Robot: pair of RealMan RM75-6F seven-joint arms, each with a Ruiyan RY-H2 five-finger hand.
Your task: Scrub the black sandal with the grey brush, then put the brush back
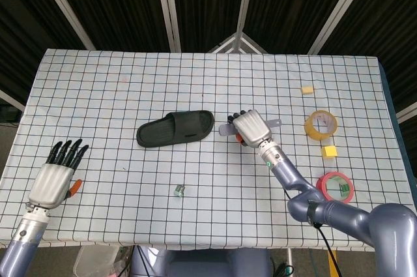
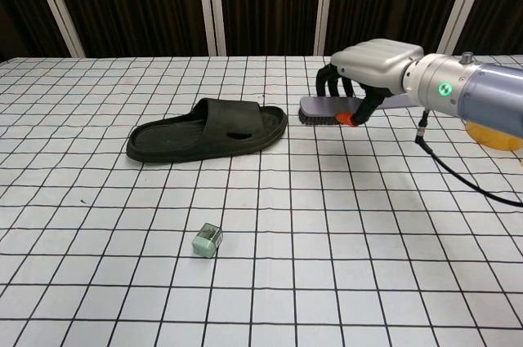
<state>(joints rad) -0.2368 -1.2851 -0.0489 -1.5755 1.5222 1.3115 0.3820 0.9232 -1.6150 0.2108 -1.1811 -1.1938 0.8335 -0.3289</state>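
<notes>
The right hand (image 2: 365, 69) has its fingers wrapped over the grey brush (image 2: 320, 110) and holds it lifted off the tabletop (image 1: 130, 88), bristles pointing down, with the handle end poking out to the right behind the hand. It hangs just to the right of the black sandal (image 1: 175, 128), close to the toe end but not touching it. The sandal lies flat near the middle of the checked cloth, strap up, toe end towards the brush.

The left hand (image 1: 53, 176) is way off at the near left edge, fingers spread, holding nothing. It isn't near the sandal at all.

The step in hand looks like bringing the brush over to start scrubbing. To do it well, the brush probably needs to come in over the strap or footbed with the bristles kept flat, not tilted onto one edge, then be lowered gently. The sandal is light and nothing pins it, so hard strokes would likely just shove it across the cloth. Short strokes along its length with light pressure seem the safer bet, or bringing the left hand over to steady the heel end first.

Other bits on the tabletop: a small green block (image 2: 207, 241) near the front, a yellow tape roll (image 1: 321, 124) and a red tape roll (image 1: 335, 186) off to the right, well apart from the action.
</notes>
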